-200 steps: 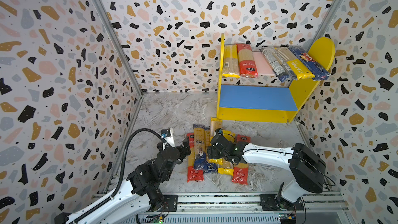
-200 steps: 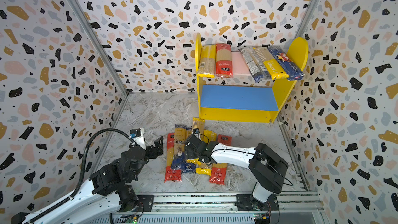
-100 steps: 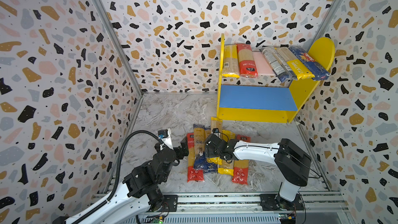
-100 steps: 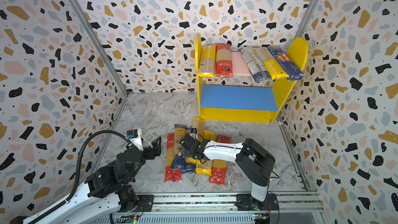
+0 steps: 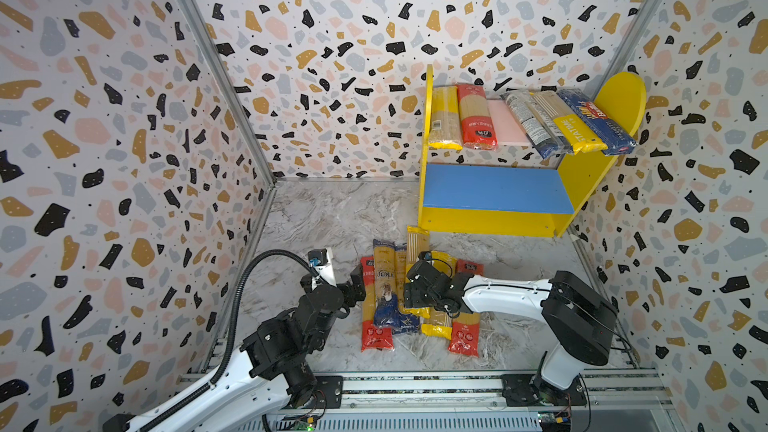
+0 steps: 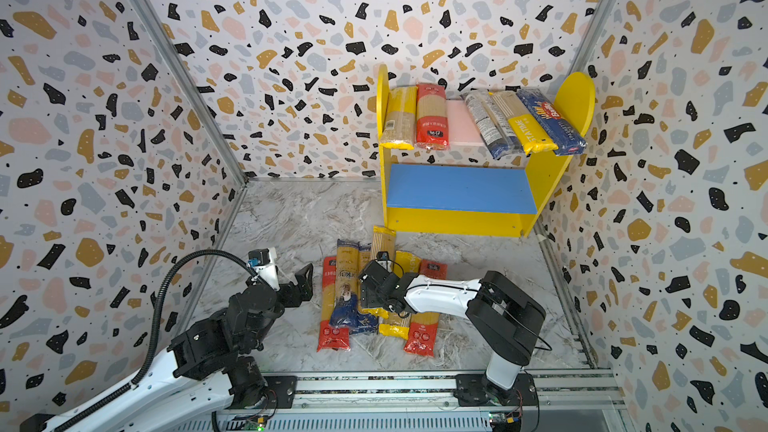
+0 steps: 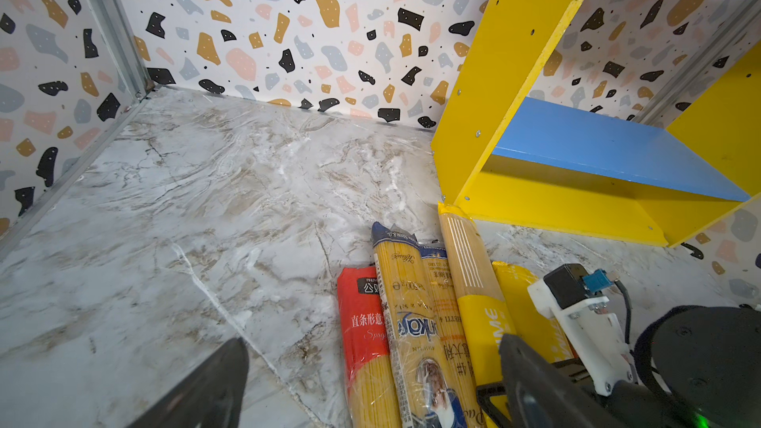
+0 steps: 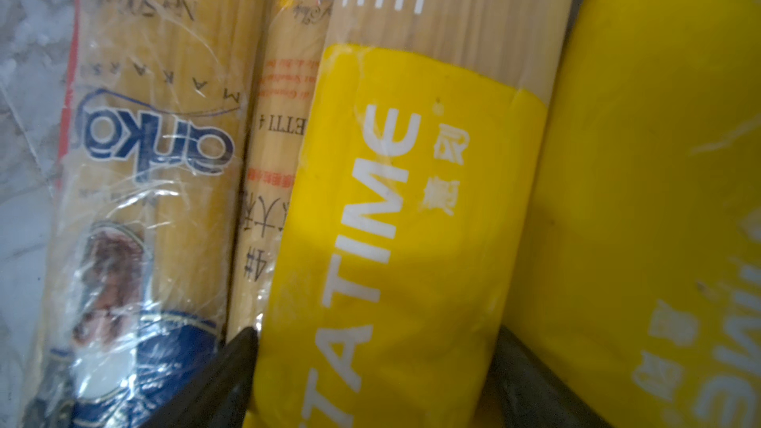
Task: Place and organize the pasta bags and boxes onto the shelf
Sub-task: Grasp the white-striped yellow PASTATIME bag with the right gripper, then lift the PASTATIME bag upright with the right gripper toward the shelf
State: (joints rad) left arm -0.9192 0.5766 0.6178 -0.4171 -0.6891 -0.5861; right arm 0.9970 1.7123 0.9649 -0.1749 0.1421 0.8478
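Spaghetti pack (image 8: pixel 412 199), yellow PASTATIME band, clear top, loose inside wide-open right gripper (image 8: pixel 374 337).

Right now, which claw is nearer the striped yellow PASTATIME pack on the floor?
Right. The right claw straddles the PASTATIME pack; the left claw hangs open beyond the leftmost red pack.

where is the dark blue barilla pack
In both top views the Barilla pack sits on the shelf's pink top board, far right, between a yellow pack and the yellow side panel.
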